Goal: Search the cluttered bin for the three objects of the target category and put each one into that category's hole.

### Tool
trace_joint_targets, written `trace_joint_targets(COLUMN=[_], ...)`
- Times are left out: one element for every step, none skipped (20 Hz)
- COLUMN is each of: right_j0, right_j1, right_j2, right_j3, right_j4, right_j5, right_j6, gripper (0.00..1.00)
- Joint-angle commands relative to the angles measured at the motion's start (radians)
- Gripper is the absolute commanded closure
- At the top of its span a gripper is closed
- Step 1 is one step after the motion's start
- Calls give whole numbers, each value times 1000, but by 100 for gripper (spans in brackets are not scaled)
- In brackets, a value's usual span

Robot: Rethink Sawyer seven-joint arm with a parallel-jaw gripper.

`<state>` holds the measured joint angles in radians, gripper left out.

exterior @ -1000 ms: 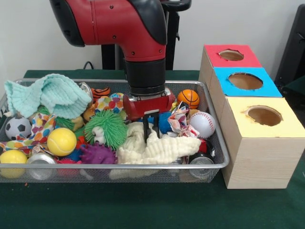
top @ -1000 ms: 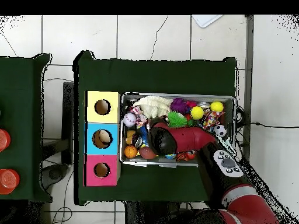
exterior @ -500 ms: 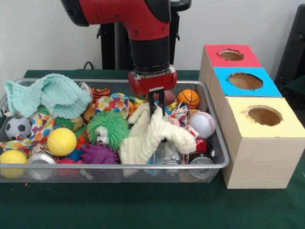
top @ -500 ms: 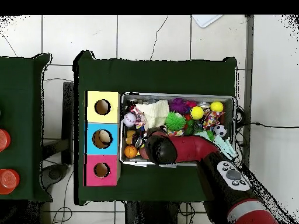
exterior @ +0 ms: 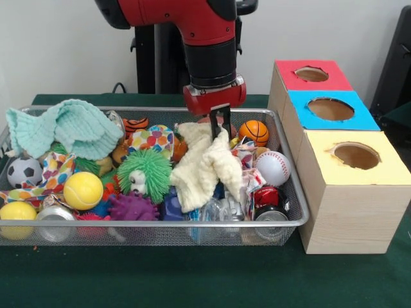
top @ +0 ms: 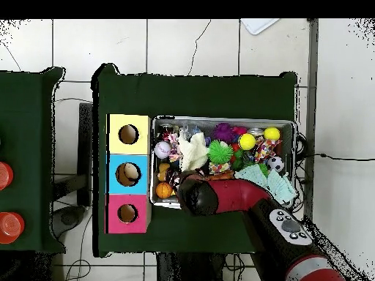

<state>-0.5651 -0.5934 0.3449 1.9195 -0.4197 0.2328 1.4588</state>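
Observation:
The wire mesh bin (exterior: 154, 224) is full of toys and cloths; it also shows in the overhead view (top: 220, 119). My gripper (exterior: 220, 122) is over the bin's far middle, shut on a cream knitted cloth (exterior: 205, 163) that hangs from it and drapes onto the clutter. In the overhead view the cloth (top: 194, 151) shows but the arm hides the gripper. A see-through plastic bottle (exterior: 220, 210) lies partly exposed at the bin's front, under the cloth's lower edge. The blue-surround hole (exterior: 331, 109) is the middle box to the right of the bin (top: 128, 173). Other bottles are hidden.
Red-surround hole (exterior: 311, 74) and yellow-surround hole (exterior: 355, 155) flank the blue one. In the bin: a mint cloth (exterior: 61, 128), green fuzzy ball (exterior: 144, 173), yellow ball (exterior: 82, 190), baseball (exterior: 273, 167), basketball (exterior: 255, 131), metal cans (exterior: 54, 215) (exterior: 270, 215).
My gripper has risen and moved toward the bin's far side, pulling the cream cloth up off the clutter. The see-through bottle underneath has come into view.

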Motion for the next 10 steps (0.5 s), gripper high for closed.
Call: trace_joint_targets(right_j0=[3,6,10,15,18,19,19,19,16,13], right_j1=[-35,-53,-66,-80,-90,-101,-117,-133,-155,-177], right_j2=[39,37,32,27,23,22,20,17,18,19], right_j3=[115,132,143,153,162,175,193,210,232,254], right_j4=[68,74,77,81,86,93,105,117,133,149], right_j5=[131,135,142,147,153,159,164,170,180,194], right_j6=[129,133,133,134,134,135,143,151,159,161], gripper=[100,100,100,100,100,100,100,100,100,100])
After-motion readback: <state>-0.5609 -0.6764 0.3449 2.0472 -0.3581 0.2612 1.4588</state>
